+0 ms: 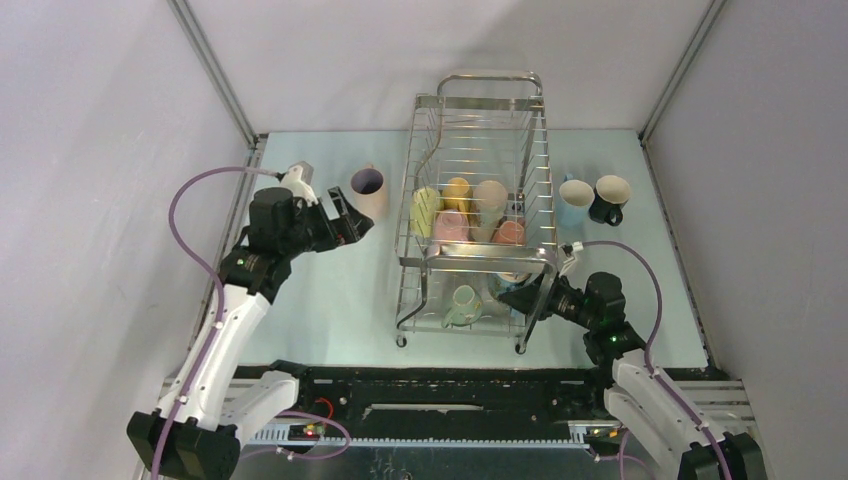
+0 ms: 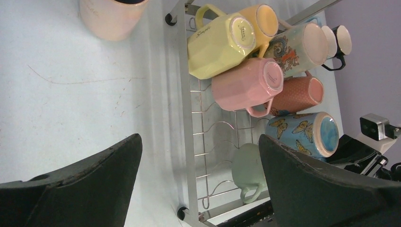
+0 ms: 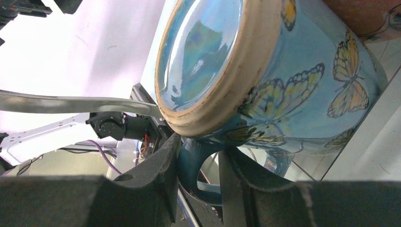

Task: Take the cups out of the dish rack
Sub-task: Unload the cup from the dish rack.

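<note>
My R fingers (image 3: 142, 198) narrow, pinching handle of blue butterfly cup (image 3: 293, 94) at dish rack (image 1: 470, 260) near-right corner; top view hides this grip. L fingers (image 2: 85, 175) wide, over desk (image 2: 71, 94).

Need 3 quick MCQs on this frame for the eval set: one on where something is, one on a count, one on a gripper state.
1. Where is the black mug?
A) on the table, right of the dish rack
B) in the rack's upper tier
C) on the table, left of the rack

2. How many mugs stand on the table outside the rack?
A) one
B) three
C) five

3. The left gripper is:
A) shut on a mug
B) shut on a rack wire
C) open and empty

Answers:
1 A: it stands beside the light blue mug, past the rack's right side.
2 B: the pale pink mug on the left, the light blue and black ones on the right.
3 C: its fingers stand wide apart, gripping nothing.
</note>
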Robot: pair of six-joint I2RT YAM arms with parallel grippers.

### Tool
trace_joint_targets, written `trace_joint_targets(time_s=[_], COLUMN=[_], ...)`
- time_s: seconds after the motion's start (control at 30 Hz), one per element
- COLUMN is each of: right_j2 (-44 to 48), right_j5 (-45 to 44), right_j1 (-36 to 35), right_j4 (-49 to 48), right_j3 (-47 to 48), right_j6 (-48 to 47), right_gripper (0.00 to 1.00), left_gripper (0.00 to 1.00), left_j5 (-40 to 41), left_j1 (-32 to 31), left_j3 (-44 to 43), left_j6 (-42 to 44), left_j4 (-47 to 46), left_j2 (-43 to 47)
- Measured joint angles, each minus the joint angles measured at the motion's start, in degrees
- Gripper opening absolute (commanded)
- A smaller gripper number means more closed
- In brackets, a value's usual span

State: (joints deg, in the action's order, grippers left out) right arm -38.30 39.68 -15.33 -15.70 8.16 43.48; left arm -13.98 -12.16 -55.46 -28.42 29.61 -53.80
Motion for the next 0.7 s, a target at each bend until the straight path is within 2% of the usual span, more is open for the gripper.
trace_joint_targets(time_s=[0.2, 0.7], right_j2=[0.35, 7.50], right_j5=[-0.17, -4.48], right_j1=[0.00, 0.00], right_j4=[0.09, 8.15], right_j3=[0.00, 1.36], right_j6=[-0.11, -1.88], right_gripper=[0.01, 0.00], left_gripper=[1.00, 1.00], left_j5=[0.00, 0.02], left_j1=[0.00, -0.09], left_j3=[0.44, 1.38], left_j6=[0.02, 0.46], left_j4=[0.02, -1.44], left_j2=[-0.55, -1.70])
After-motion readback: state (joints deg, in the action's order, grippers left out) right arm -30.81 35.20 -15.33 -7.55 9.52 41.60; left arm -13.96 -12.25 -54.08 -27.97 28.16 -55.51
